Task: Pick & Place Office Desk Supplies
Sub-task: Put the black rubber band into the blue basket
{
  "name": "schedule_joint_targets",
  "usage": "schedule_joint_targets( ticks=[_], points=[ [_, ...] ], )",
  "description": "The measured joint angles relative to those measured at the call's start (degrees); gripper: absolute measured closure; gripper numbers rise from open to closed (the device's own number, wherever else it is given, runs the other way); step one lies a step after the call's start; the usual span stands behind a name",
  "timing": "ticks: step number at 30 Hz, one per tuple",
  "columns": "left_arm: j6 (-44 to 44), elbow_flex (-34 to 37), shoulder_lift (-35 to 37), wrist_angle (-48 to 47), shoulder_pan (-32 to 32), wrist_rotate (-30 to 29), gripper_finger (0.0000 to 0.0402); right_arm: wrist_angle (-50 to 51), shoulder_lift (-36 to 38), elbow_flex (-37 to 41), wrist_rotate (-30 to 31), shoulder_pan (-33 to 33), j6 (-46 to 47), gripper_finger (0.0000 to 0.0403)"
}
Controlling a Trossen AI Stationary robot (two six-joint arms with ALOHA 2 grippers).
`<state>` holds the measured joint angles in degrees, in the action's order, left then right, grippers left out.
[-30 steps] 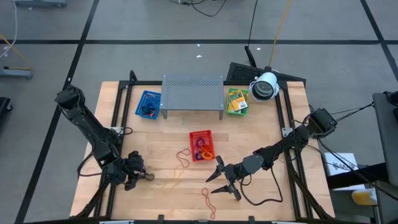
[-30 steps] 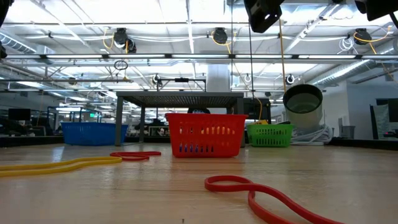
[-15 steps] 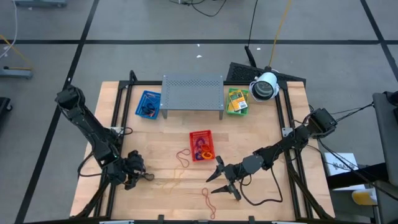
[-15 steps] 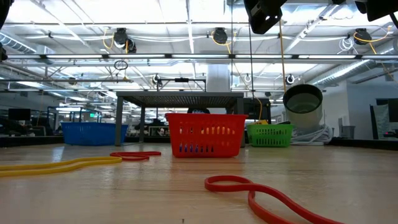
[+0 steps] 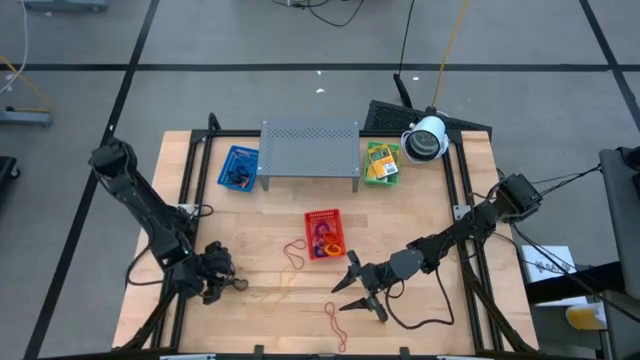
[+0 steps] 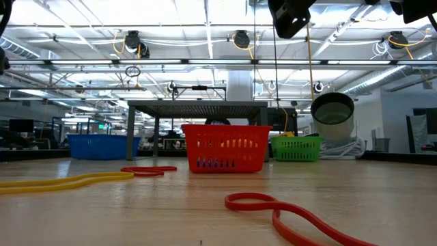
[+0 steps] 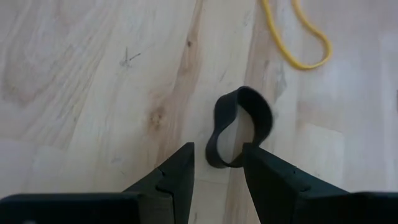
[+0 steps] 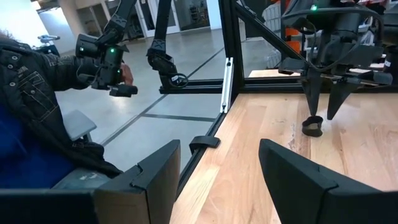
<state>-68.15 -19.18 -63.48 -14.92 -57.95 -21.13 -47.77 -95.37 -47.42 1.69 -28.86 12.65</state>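
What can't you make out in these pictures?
- Blue basket contents: too small in the high view; the low view shows only its wall.
- Red basket contents: mesh hides them in the low view.
- Left hand: whether its fingers touch the black band is unclear.
- Right hand: mostly out of the low view.

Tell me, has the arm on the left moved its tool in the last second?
No. In the overhead view the left tool sits at the same spot, equally far from the red basket, over a black rubber band.
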Motion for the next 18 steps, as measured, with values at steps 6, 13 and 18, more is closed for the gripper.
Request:
schedule_joint_targets(
  ticks=[6,13,18],
  points=[
    [-2.96,-0.08,-4.62,1.3,0.0,-0.17,0.0256,0.04,0.0,0.0,0.0,0.0,0.13,0.0195],
    [-6.8,-0.1,-5.43,3.54,0.02,-0.79,0.0265,0.02,0.0,0.0,0.11,-0.02,0.13,0.0195],
    [-5.66,0.02,-5.2,9.21,0.09,-1.26,0.035,0.01,-0.02,0.0,0.15,0.0,0.13,0.0195]
  ],
)
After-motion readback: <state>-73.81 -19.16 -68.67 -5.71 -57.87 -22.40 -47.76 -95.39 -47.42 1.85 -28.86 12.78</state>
